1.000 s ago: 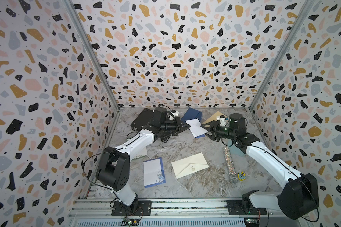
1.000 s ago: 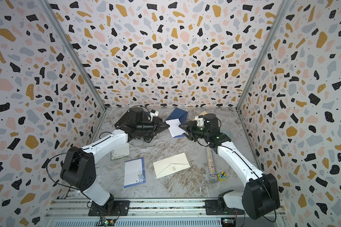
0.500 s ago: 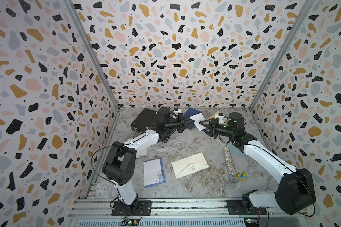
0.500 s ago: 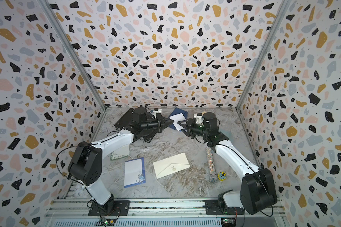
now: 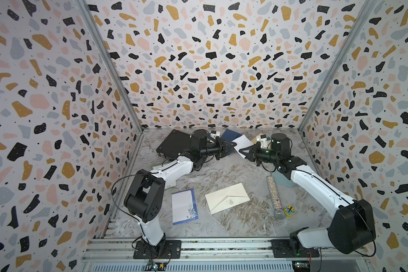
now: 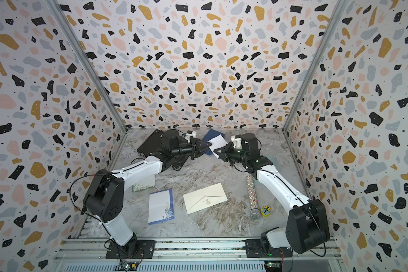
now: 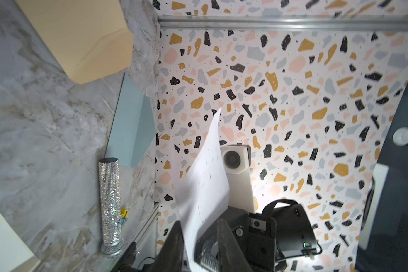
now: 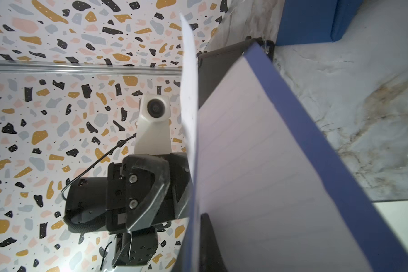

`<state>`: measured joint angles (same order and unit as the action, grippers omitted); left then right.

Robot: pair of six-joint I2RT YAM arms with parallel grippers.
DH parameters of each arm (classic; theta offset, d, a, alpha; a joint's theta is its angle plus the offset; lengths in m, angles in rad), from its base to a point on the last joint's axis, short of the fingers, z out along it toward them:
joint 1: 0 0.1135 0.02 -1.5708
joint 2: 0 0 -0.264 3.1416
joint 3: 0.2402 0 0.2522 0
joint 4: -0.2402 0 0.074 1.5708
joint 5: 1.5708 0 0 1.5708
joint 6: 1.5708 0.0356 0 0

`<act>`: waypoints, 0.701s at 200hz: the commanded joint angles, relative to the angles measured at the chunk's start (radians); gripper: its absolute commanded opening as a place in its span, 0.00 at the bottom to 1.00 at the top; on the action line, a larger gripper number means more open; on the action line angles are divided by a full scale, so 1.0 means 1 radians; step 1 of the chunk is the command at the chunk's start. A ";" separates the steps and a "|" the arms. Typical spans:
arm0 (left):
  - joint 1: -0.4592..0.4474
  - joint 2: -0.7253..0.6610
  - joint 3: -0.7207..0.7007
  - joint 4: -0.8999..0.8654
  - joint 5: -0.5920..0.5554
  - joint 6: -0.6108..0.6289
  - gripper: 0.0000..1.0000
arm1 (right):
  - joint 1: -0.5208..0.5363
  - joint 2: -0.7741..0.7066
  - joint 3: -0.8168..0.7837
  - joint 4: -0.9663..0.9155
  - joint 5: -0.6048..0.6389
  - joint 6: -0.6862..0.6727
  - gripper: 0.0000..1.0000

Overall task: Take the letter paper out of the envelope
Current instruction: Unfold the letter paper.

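Right gripper (image 5: 244, 151) has clamped the letter paper (image 5: 243, 142); left gripper (image 5: 231, 146) now stands parted around its other edge. Behind both, the envelope (image 5: 230, 134) lies flat, nearer the left arm.

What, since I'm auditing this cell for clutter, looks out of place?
A glittery microphone and a small yellow object lie beside the cream envelope, unrelated to letters. The letter paper stands on edge in mid-air, pinched by the right gripper.
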<state>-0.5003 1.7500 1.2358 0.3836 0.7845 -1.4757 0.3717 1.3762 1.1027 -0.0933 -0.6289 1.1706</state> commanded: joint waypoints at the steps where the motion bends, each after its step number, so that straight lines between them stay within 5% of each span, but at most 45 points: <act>1: 0.027 -0.063 0.058 -0.144 -0.035 0.067 0.44 | 0.003 -0.026 0.113 -0.284 0.091 -0.360 0.00; 17: 0.043 -0.064 0.092 -0.255 -0.033 0.085 0.54 | 0.004 -0.037 0.145 -0.363 0.181 -0.558 0.00; 49: 0.049 -0.055 0.147 -0.449 -0.036 0.095 0.54 | 0.046 -0.031 0.180 -0.391 0.398 -0.867 0.00; 79: 0.055 -0.057 0.197 -0.604 -0.040 0.127 0.57 | 0.179 -0.089 0.068 -0.173 0.641 -1.184 0.00; 106: 0.077 -0.080 0.207 -0.710 -0.051 0.132 0.60 | 0.263 -0.220 -0.254 0.348 0.726 -1.546 0.00; 140: 0.097 -0.129 0.133 -0.654 -0.051 0.046 0.64 | 0.269 -0.229 -0.278 0.314 0.682 -1.707 0.00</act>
<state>-0.4187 1.6859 1.4017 -0.2985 0.7338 -1.3815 0.6430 1.1732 0.8127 0.0658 0.0143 -0.2977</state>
